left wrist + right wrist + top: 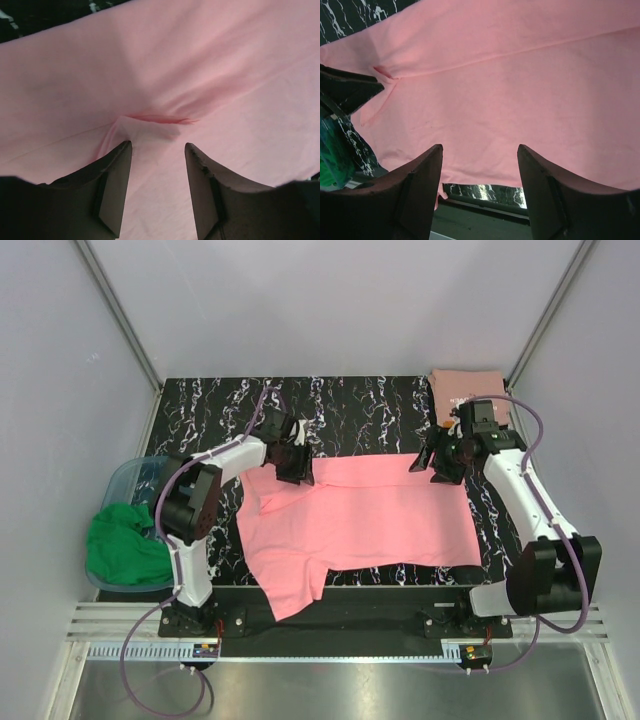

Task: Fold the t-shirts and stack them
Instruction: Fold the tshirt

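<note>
Left fingers [107, 192] and right fingers [415, 197] spread above pink t-shirt [370, 520]

The spread t-shirt [370, 520] lies across the middle of the table [370, 410]. The folded t-shirt [468, 388] sits at the far right corner. At the table's left edge, a bin [130, 480] holds a cloth [120, 545] that lies within its near rim. The left gripper [292, 465] and right gripper [440, 465] sit at the spread t-shirt's far edge.

Soft matt cloth t-shirt [380, 520]; glossy, perhaps stone tabletop [360, 405]
</note>
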